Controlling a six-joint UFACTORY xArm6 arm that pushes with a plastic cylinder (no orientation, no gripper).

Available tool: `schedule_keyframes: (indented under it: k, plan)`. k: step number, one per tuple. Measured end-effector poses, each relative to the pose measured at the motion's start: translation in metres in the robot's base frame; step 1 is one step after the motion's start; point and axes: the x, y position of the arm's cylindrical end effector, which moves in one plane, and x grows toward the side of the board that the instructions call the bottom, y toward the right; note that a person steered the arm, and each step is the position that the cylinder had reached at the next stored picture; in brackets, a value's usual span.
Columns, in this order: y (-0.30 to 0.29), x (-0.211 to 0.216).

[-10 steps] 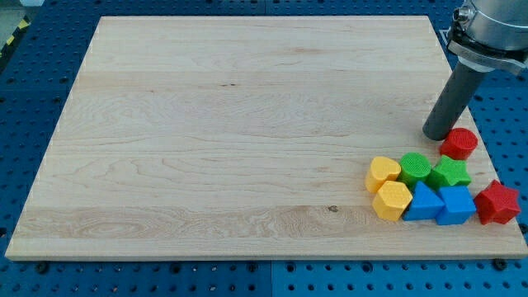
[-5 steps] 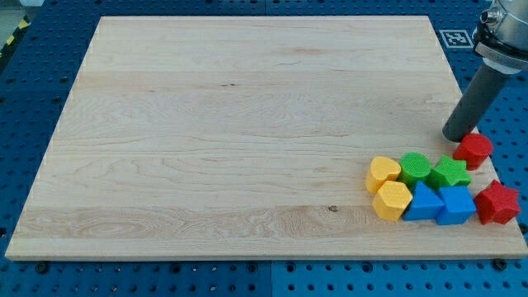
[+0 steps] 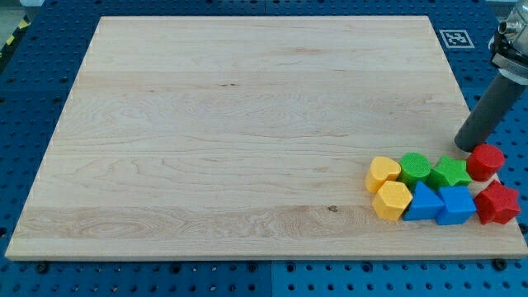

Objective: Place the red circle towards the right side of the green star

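The red circle [image 3: 485, 162] lies at the board's right edge, just right of the green star [image 3: 450, 173] and touching or nearly touching it. My tip [image 3: 467, 144] rests on the board at the red circle's upper left, against it. A green circle [image 3: 415, 167] sits left of the green star.
A cluster sits at the board's lower right: a yellow heart-like block [image 3: 383, 172], a yellow hexagon [image 3: 392, 200], a blue triangle [image 3: 424, 201], a blue block [image 3: 455, 205] and a red star [image 3: 497, 203]. The wooden board's right edge [image 3: 495, 148] runs beside the red circle.
My tip has moved right and slightly down, pushing the red circle right and down along the board's edge, to beside the green star.
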Motion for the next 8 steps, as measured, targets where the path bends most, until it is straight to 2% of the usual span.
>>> schedule_keyframes:
  k: [8]
  plan:
    - [0.018, 0.007]
